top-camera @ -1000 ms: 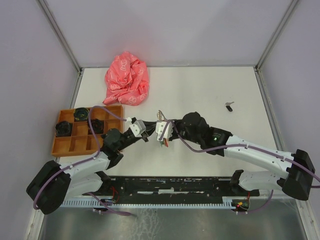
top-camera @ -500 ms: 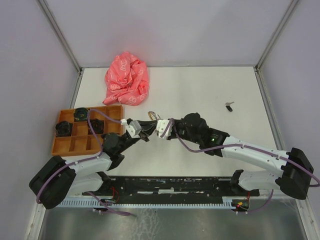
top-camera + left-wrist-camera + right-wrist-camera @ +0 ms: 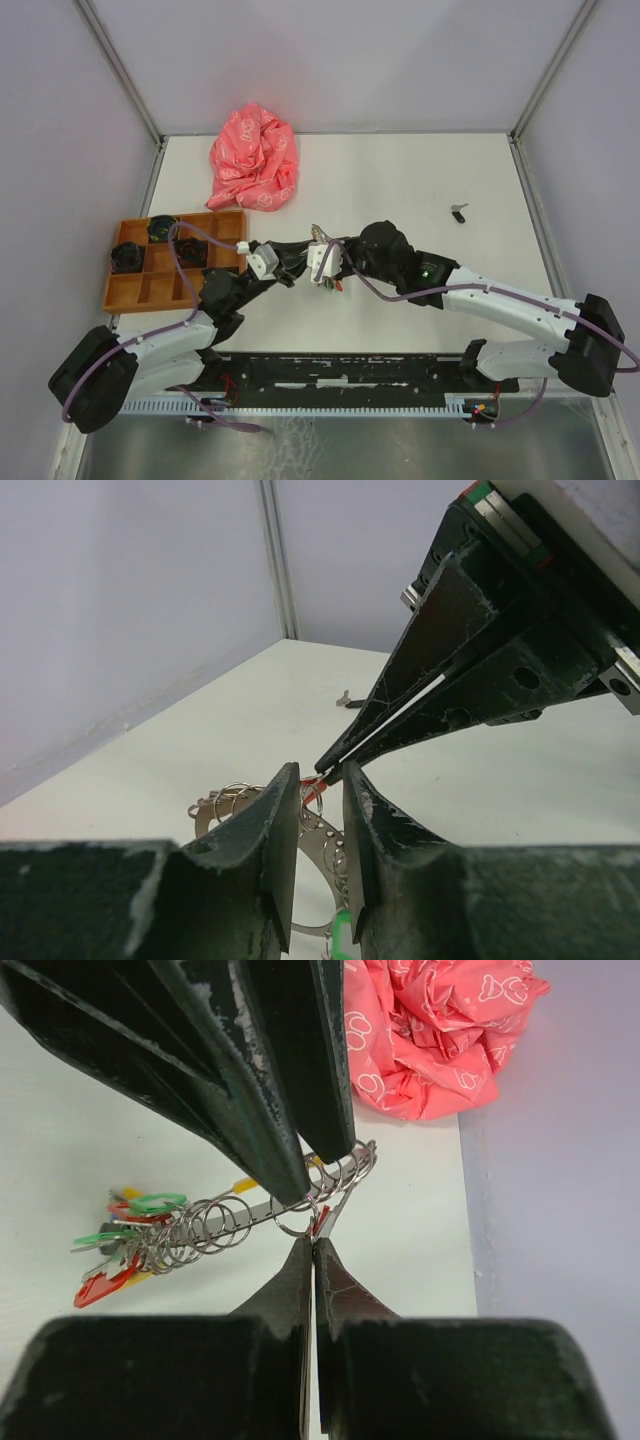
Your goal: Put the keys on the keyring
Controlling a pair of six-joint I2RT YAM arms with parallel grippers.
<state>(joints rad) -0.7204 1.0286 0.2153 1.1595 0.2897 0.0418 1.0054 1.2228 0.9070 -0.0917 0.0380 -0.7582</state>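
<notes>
White table [image 3: 400, 180], pink cloth [image 3: 255, 158] behind, orange tray [image 3: 140, 290] left; we see right gripper [image 3: 313, 1245] pinching the keyring [image 3: 215, 1222], left gripper [image 3: 320, 780] slightly parted.

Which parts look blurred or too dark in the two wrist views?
Left wrist: its own fingers are dark and soft, the rings behind them blurred. Right wrist: its fingers are a dark mass, the key bunch and pink cloth sharp.

shiny metal keyring [image 3: 215, 1222], soft crumpled pink cloth [image 3: 430, 1030] — matt black plastic jaws, scuffed and scratched.
</notes>
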